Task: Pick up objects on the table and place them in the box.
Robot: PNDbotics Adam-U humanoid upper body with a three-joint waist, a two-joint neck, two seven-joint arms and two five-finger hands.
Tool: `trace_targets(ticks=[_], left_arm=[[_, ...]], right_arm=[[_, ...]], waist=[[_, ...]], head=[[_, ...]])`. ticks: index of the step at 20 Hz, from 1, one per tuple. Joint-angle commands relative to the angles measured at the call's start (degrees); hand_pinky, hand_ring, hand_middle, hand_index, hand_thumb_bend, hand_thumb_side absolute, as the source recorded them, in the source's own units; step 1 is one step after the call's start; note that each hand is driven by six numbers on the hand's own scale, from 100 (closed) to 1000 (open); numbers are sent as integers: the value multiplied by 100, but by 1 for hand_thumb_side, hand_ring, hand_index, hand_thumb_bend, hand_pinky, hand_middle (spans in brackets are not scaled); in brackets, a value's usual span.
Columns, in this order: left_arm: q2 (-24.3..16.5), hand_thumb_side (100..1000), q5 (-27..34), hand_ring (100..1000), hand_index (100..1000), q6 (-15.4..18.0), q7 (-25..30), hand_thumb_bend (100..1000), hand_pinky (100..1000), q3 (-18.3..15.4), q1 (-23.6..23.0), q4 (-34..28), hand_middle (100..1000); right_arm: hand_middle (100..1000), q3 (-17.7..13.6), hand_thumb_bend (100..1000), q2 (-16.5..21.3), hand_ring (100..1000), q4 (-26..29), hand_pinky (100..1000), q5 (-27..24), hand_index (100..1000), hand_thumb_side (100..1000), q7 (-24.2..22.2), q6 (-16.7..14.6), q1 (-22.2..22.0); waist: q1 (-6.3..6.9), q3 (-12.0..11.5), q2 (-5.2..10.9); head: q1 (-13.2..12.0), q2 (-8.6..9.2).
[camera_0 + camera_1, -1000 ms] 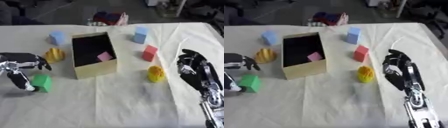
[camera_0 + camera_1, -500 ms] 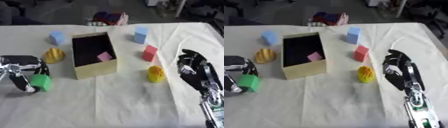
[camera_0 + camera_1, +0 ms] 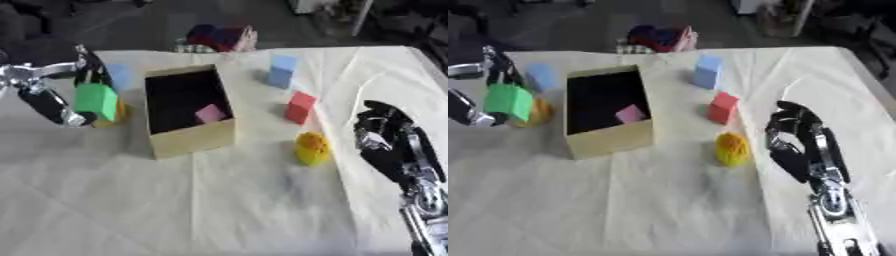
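Note:
My left hand (image 3: 54,107) is shut on a green block (image 3: 96,101) and holds it in the air to the left of the open cardboard box (image 3: 194,142). A pink piece (image 3: 210,113) lies inside the box. Behind the green block, a yellow object (image 3: 537,112) and a light blue block (image 3: 542,78) sit on the cloth. A red block (image 3: 299,107), a blue block (image 3: 282,70) and a yellow ridged object (image 3: 311,148) lie right of the box. My right hand (image 3: 389,147) rests open at the right, fingers up, holding nothing.
A cream cloth (image 3: 219,210) covers the table. A dark red and pink bundle (image 3: 223,37) sits past the far edge. The near part of the cloth in front of the box has nothing on it.
My left hand closed on the green block and lifted it off the cloth, up and toward the box. The right hand stayed put. The camera view stayed the same.

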State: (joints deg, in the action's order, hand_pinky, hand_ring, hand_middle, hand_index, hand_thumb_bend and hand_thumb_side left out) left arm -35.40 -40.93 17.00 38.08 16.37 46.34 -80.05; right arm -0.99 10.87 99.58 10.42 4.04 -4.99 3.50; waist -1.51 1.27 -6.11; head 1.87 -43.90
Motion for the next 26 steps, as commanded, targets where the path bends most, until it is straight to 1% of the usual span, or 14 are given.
trace_targets(ticks=[1,4,9,11,12,13,14,15,16,19,20,23,24,26], left_arm=[[449,111,-322,515,647,57,-208,321,711,-14,435,613,494],[960,108,-642,520,656,244,-546,326,716,-5,748,1288,501],[1467,106,-1195,538,678,479,-1184,336,724,-20,922,1969,522],[1574,110,-1319,596,732,522,-1365,382,745,-18,931,2115,586],[1611,155,-1372,627,758,533,-1434,418,756,-17,932,2165,621],[1635,198,-1415,652,777,536,-1496,435,763,-17,930,2198,653],[1649,265,-1453,681,802,537,-1550,469,772,-14,925,2220,691],[1658,265,-1483,681,802,537,-1599,469,772,-11,920,2236,691],[1661,408,-1510,724,843,524,-1663,560,790,-16,911,2241,747],[1649,537,-1536,763,882,446,-1880,623,814,-41,882,2220,799],[1629,554,-1512,772,886,424,-1934,626,821,-52,875,2199,809],[1525,541,-1383,774,886,350,-1985,604,826,-119,859,2071,812],[1459,474,-1315,765,872,316,-1974,546,823,-169,860,2006,799],[1299,408,-1151,748,859,281,-1829,490,818,-263,860,1879,774]], right_arm=[[627,21,100,58,629,56,749,-34,801,199,-29,-9,57],[627,42,100,39,629,52,749,-50,801,200,-52,-12,77],[627,61,100,29,629,47,749,-76,801,200,-73,-13,116],[627,70,100,22,629,47,749,-85,801,200,-85,-17,124],[627,72,100,18,629,47,749,-88,801,197,-89,-17,129],[627,74,100,16,629,46,749,-90,801,200,-91,-18,132],[627,75,100,14,629,45,749,-92,801,200,-93,-18,132],[627,75,100,14,629,43,749,-94,801,200,-95,-18,132],[627,75,100,12,628,41,749,-94,801,200,-96,-18,132],[627,72,100,10,628,38,749,-95,801,200,-96,-19,135],[627,71,100,9,628,36,749,-94,801,200,-96,-18,135],[627,65,100,9,628,32,749,-90,801,201,-93,-17,135],[627,63,100,10,628,30,749,-87,801,201,-92,-17,134],[627,56,100,14,628,26,749,-81,801,201,-89,-16,128]], waist=[[4,32,139],[-29,102,116],[-69,209,59],[-78,232,45],[-81,239,39],[-83,244,34],[-84,247,30],[-85,249,27],[-87,248,24],[-93,243,20],[-94,240,21],[-94,227,26],[-90,217,30],[-79,204,38]], head=[[-58,-22],[-122,-22],[-214,-22],[-240,-22],[-249,-22],[-256,-22],[-261,-22],[-264,-22],[-266,-22],[-264,-22],[-266,-22],[-268,-22],[-266,-22],[-260,-22]])
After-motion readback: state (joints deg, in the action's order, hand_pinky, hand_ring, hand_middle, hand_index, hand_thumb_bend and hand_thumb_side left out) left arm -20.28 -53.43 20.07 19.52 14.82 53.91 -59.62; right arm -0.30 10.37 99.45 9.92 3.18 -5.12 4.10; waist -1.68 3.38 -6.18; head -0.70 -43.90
